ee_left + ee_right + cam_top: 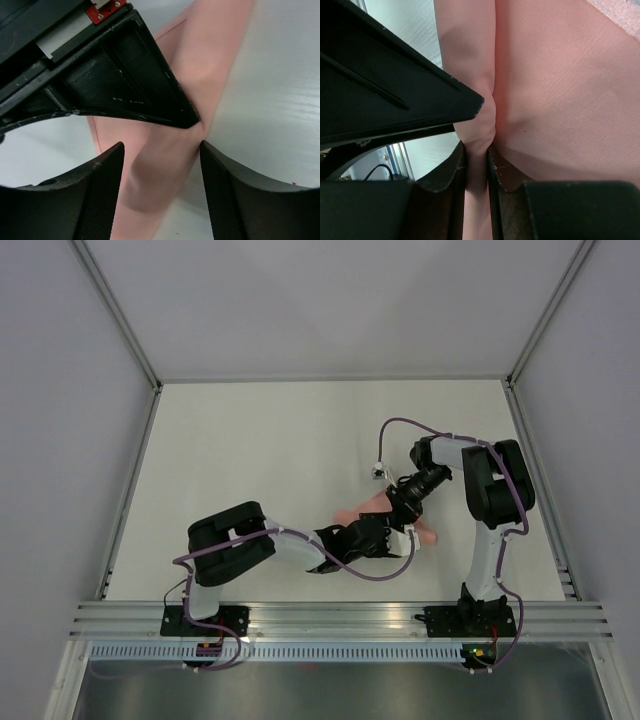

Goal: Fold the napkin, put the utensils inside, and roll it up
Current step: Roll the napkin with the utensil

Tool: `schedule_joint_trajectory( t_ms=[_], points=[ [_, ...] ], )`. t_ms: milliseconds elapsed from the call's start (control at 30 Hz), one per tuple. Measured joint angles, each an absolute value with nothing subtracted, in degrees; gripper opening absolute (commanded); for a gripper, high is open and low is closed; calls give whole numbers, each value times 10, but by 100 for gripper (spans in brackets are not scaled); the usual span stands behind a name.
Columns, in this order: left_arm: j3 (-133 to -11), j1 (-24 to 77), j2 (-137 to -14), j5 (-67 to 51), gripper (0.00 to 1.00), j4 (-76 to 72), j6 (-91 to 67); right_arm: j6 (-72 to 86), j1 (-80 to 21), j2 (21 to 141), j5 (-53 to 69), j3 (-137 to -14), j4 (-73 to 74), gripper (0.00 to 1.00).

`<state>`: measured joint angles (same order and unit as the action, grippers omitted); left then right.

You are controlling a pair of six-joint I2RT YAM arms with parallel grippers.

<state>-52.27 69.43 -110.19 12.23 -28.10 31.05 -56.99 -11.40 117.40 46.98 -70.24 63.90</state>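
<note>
The salmon-pink napkin (366, 506) is rolled along one edge only between the two arms, right of the table's middle. My right gripper (475, 147) is shut on a pinched fold of the napkin (560, 75). In the top view this right gripper (400, 508) comes down from the far side. My left gripper (161, 150) straddles the napkin's rolled edge (210, 45) with its jaws apart, and bare table shows inside the right finger. From above, the left gripper (378, 537) sits just on the near side of the right one. The utensils are hidden.
The white table (260, 460) is walled by grey panels on three sides. An aluminium rail (340, 618) carrying both arm bases runs along the near edge. A purple cable (392, 430) loops over the right arm.
</note>
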Motion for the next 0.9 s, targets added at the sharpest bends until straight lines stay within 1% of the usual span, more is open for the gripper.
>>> schedule_joint_trajectory(
  t_ms=[100, 200, 233, 300, 333, 367, 400, 433, 467, 500, 533, 600, 633, 700, 800, 900],
  points=[
    [-531, 693, -1113, 132, 67, -290, 330, -568, -114, 1179, 472, -704, 644, 12],
    [-533, 694, -1116, 134, 64, -291, 341, -568, -113, 1181, 473, -706, 647, 13],
    [-535, 694, -1117, 133, 60, -289, 342, -568, -113, 1181, 473, -707, 647, 13],
    [-545, 694, -1120, 127, 54, -272, 342, -568, -113, 1184, 473, -710, 651, 12],
    [-550, 695, -1121, 124, 48, -260, 342, -568, -112, 1187, 472, -712, 653, 13],
    [-559, 695, -1123, 119, 45, -244, 342, -568, -111, 1189, 472, -715, 656, 13],
    [-569, 695, -1126, 113, 42, -227, 342, -568, -110, 1191, 472, -717, 658, 15],
    [-580, 695, -1129, 107, 35, -210, 342, -568, -109, 1191, 471, -719, 660, 17],
    [-590, 693, -1132, 100, 32, -193, 342, -568, -108, 1191, 469, -719, 661, 20],
    [-599, 691, -1135, 94, 30, -179, 342, -568, -107, 1191, 467, -720, 661, 27],
    [-605, 689, -1136, 87, 26, -169, 341, -568, -106, 1191, 466, -720, 662, 32],
    [-617, 681, -1136, 63, 24, -145, 339, -563, -104, 1191, 466, -721, 663, 42],
    [-622, 677, -1136, 50, 23, -135, 337, -560, -103, 1190, 469, -721, 668, 50],
    [-634, 668, -1137, 23, 22, -115, 332, -552, -102, 1184, 471, -719, 674, 59],
    [-654, 658, -1141, -9, 20, -83, 324, -546, -98, 1162, 462, -715, 670, 64],
    [-672, 649, -1149, -33, 18, -66, 313, -541, -95, 1141, 443, -713, 651, 67]
  ],
)
